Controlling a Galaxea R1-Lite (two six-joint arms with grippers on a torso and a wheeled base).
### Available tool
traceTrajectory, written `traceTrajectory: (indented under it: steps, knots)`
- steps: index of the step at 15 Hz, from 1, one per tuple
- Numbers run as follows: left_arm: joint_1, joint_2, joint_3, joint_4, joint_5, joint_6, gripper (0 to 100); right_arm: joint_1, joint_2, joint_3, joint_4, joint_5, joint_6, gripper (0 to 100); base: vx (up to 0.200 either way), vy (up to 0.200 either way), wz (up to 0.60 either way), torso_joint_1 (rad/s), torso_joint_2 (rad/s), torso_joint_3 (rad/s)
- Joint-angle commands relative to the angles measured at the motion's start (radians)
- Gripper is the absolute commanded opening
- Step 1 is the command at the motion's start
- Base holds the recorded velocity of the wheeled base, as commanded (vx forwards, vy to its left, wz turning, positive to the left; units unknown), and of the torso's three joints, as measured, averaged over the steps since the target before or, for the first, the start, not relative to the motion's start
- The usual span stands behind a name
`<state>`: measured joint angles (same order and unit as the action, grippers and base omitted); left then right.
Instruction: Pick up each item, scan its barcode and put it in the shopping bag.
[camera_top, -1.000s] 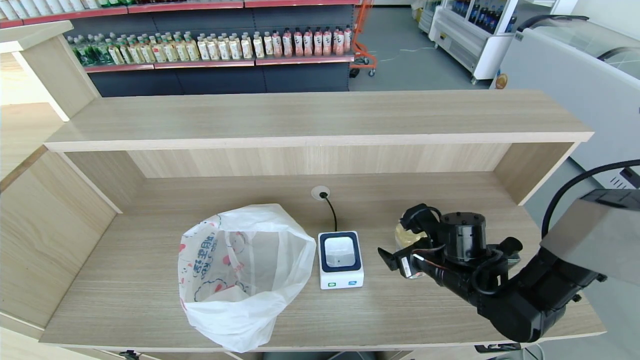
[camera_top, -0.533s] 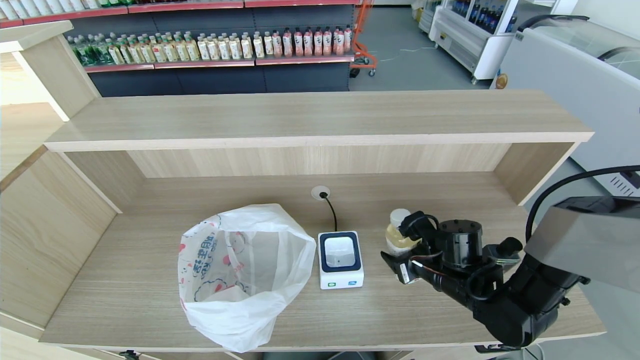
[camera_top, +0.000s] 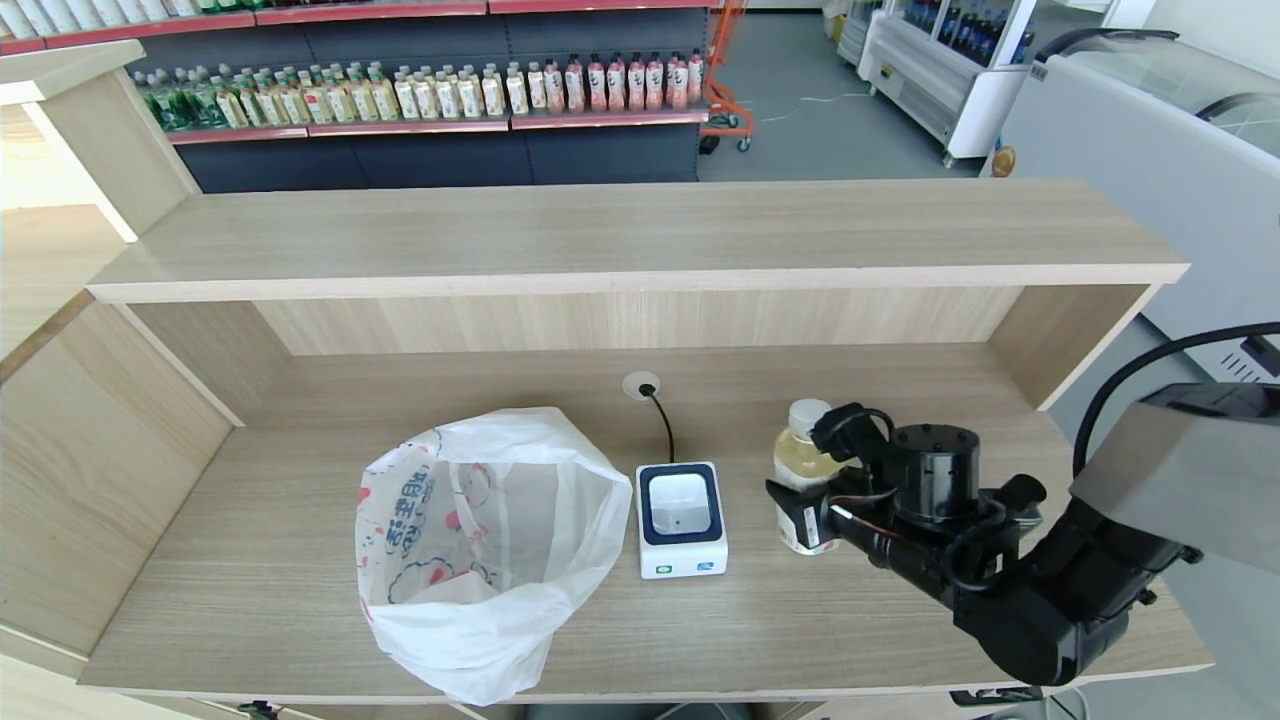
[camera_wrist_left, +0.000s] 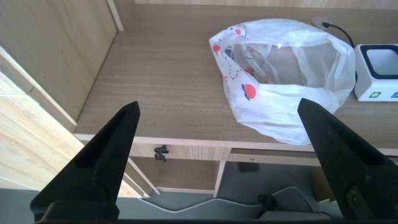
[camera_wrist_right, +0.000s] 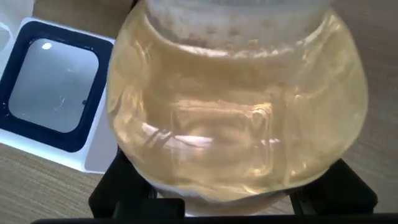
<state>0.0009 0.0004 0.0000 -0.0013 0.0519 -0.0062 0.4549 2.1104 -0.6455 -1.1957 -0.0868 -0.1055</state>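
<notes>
We see the wooden surface (camera_top: 250, 560) carrying everything. The white shopping bag (camera_top: 480, 540) stands open-mouthed near its front edge, left of centre. Our right hand (camera_top: 812, 478) is clenched around the bottle (camera_top: 797, 458) toward the right edge. Our left hand (camera_wrist_left: 217, 106) hangs released, fingers spread wide, out beyond the front edge. The scanner (camera_top: 681, 517) sits mid-surface, just beside the bag, window up. The bottle, full of pale yellow drink, is upright with its white cap on top, just right of the scanner.
</notes>
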Motion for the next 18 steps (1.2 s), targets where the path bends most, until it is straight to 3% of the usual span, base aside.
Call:
traceTrajectory:
  steps: [1, 3, 6, 7, 8, 14, 18]
  knots:
    - [0.001, 0.0, 0.0, 0.0, 0.0, 0.0, 100, -0.033, -0.178, -0.017, 0.018, 0.033, 0.09, 0, 0.0, 0.0, 0.0, 0.0, 0.0, 0.0]
    - [0.001, 0.0, 0.0, 0.0, 0.0, 0.0, 100, -0.056, -0.38, -0.02, 0.064, 0.237, 0.244, 0, 0.0, 0.0, 0.0, 0.0, 0.0, 0.0]
    - [0.001, 0.0, 0.0, 0.0, 0.0, 0.0, 100, -0.116, -0.718, -0.029, 0.335, 0.674, 0.483, 0, 0.0, 0.0, 0.0, 0.0, 0.0, 0.0]
    - [0.001, 0.0, 0.0, 0.0, 0.0, 0.0, 100, -0.119, -0.724, -0.029, 0.341, 0.685, 0.487, 0, 0.0, 0.0, 0.0, 0.0, 0.0, 0.0]
    - [0.001, 0.0, 0.0, 0.0, 0.0, 0.0, 100, -0.156, -0.834, -0.052, 0.446, 0.892, 0.596, 0, 0.0, 0.0, 0.0, 0.0, 0.0, 0.0]
    - [0.001, 0.0, 0.0, 0.0, 0.0, -0.001, 100, -0.157, -0.912, -0.085, 0.444, 1.156, 0.785, 0, 0.0, 0.0, 0.0, 0.0, 0.0, 0.0]
    - [0.001, 0.0, 0.0, 0.0, 0.0, 0.0, 100, -0.153, -0.954, -0.065, 0.452, 1.227, 0.813, 0, 0.0, 0.0, 0.0, 0.0, 0.0, 0.0]
